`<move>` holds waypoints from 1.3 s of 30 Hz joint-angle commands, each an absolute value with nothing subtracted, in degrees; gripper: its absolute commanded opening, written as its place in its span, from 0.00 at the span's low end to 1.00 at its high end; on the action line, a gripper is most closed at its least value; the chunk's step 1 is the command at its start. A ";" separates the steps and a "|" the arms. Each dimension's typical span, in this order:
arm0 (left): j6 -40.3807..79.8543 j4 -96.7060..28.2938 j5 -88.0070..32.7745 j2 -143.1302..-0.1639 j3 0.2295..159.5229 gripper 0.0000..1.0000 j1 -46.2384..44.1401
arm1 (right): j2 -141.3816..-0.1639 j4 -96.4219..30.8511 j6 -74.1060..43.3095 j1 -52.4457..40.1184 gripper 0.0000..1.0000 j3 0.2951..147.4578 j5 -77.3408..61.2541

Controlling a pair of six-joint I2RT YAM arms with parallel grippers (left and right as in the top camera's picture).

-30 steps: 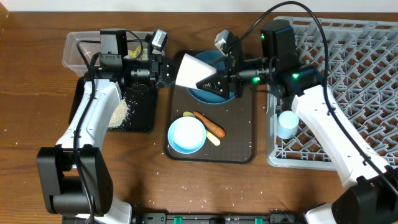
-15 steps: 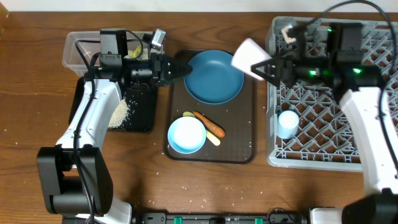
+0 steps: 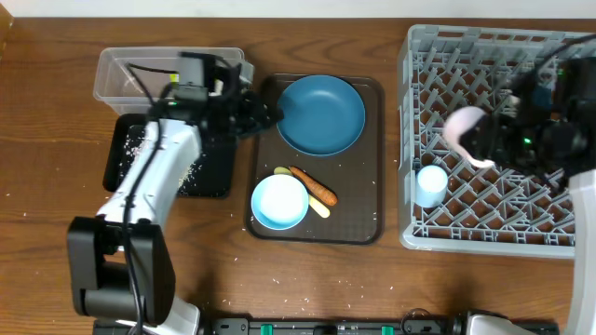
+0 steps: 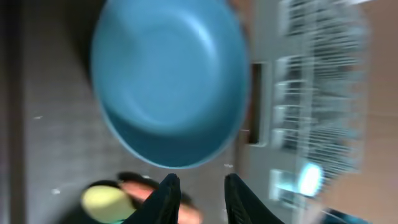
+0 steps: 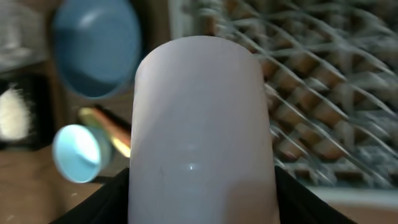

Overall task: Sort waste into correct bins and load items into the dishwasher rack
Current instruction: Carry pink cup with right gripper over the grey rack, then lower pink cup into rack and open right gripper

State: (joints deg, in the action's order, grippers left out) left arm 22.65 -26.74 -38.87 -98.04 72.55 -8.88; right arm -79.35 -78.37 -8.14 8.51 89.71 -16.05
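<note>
Because it is due for loading, pink-and-white plastic cup point(image 3: 468, 133) hangs clamped in right hand point(image 3: 492, 140) over light grey pegged crate point(image 3: 484, 244), frame right; left hand point(image 4: 200, 199) released, near round blue plate point(image 3: 321, 114).

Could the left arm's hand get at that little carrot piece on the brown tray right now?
Probably yes. The left hand is open and empty near the blue plate, and nothing covers the carrot piece, though the pale yellow spoon and white bowl sit close beside it.
</note>
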 commanded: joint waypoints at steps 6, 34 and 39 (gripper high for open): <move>22.15 -27.20 -7.03 -99.11 72.31 0.28 -20.40 | -81.60 -84.01 -8.67 11.86 0.46 90.74 -6.61; 23.07 -27.42 7.31 -105.67 72.31 0.28 -25.04 | -93.54 -92.86 -6.79 12.56 0.45 90.98 -5.52; 23.09 -27.59 8.64 -105.80 72.31 0.29 -25.04 | -93.56 -90.08 -7.92 14.83 0.45 90.98 -5.39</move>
